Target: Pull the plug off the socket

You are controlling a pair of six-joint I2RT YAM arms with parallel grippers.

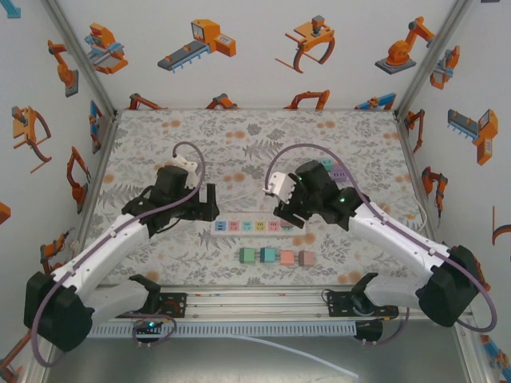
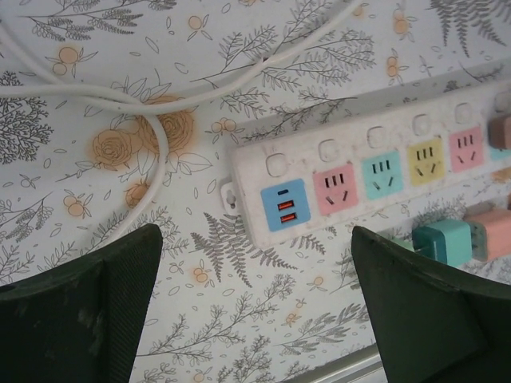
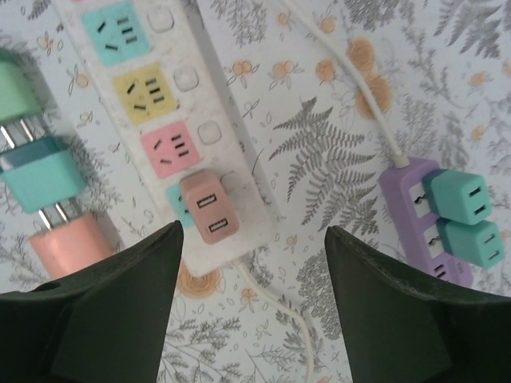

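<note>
1. Locate the white power strip [image 3: 198, 104] flat on the floral surface [image 1: 239, 144].
2. Find the pink plug [image 3: 209, 215] seated in the strip's end outlet, next to bare pink, yellow and teal outlets.
3. Note the right hand [image 3: 254, 231] above that end, spread partway, gripping nothing, with the plug well below the fingertips and untouched.
4. Note the left hand [image 2: 255, 231] above the opposite end, spread wide, holding nothing, near the blue USB outlet [image 2: 283, 205].
5. Observe the purple strip [image 3: 397, 185] holding two teal plugs [image 3: 459, 199] side by side.
6. Observe the row of loose plugs [image 1: 275, 257] lying beside the white strip.
</note>
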